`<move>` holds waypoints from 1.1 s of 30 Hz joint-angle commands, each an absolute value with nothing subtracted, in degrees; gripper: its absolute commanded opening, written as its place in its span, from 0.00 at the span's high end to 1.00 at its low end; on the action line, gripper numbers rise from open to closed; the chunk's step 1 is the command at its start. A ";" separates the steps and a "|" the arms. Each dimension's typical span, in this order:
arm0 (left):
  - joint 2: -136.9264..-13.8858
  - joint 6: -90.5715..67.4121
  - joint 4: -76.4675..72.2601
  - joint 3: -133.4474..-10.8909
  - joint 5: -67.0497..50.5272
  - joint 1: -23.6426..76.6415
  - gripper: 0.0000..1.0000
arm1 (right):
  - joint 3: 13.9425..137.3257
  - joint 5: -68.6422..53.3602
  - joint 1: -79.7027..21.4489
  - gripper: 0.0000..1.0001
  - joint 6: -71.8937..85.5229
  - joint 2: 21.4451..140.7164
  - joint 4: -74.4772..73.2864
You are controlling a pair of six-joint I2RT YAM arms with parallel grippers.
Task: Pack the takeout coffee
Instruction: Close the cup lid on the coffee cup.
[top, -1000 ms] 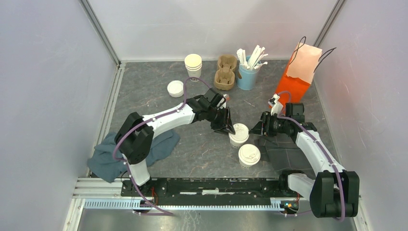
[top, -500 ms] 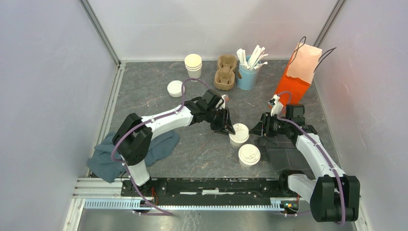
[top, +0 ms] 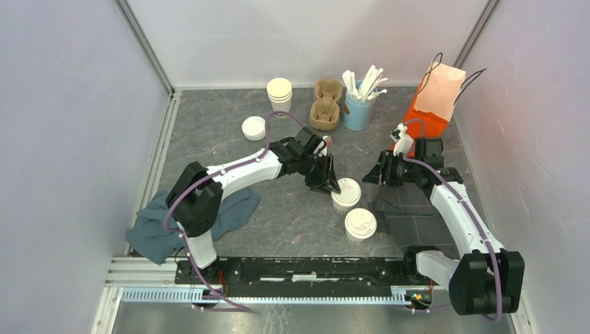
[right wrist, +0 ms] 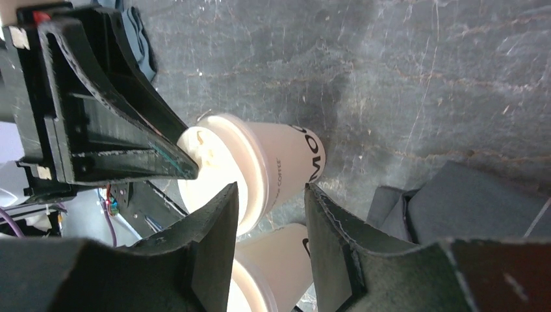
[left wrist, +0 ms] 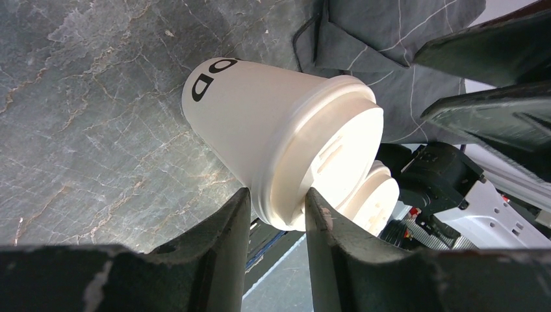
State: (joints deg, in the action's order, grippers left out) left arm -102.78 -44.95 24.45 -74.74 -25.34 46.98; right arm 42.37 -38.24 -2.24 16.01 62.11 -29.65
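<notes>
At the middle of the counter (top: pixel 292 223), the two lidded cups stand upright, one just beside the other. The far cup (top: pixel 346 193) is the one I'm working. My left hand (top: pixel 331 186) comes in from the left with its fingertips right at the left edge of the lid. Through my left wrist camera the lid's rim sits in the gap between my two fingers (left wrist: pixel 214 247), and the jaws are partway apart. Whether they pinch that rim or only frame it, I cannot tell.

The near cup (top: pixel 360 223) sits a touch to the right and closer to my bases, and neither hand is on it. My right hand (top: pixel 370 178) hovers to the right of the far cup, clearly apart from it. Its jaws are parted with nothing between them, and its arm reaches over a dark grey cloth (top: pixel 410 219).

Now the hard parts. From the left wrist, the near cup is almost wholly hidden behind the far one, with only a crescent of its lid peeking out. From the right wrist, the near cup is cut off by my own fingers and the bottom edge. My left hand's black fingers cover the far side of the far cup's lid. The black print on the far cup reads only in fragments.
</notes>
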 commanded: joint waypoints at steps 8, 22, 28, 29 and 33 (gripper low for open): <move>-104.24 -42.71 27.47 -74.53 -22.59 47.11 0.58 | 40.50 -40.58 -2.20 0.52 17.65 64.18 -25.54; -104.74 -42.98 26.98 -74.53 -22.65 47.20 0.59 | 37.09 -39.56 -2.85 0.52 16.15 66.41 -23.12; -104.85 -43.15 26.24 -73.25 -22.65 47.20 0.60 | 29.98 -28.73 -3.05 0.53 10.13 67.01 -25.69; -104.79 -43.15 26.20 -73.17 -22.55 47.20 0.60 | 28.82 -26.73 -3.02 0.53 9.28 66.60 -26.46; -104.50 -43.20 26.27 -73.79 -22.47 47.20 0.60 | 28.95 -25.97 -4.46 0.53 9.71 65.03 -27.34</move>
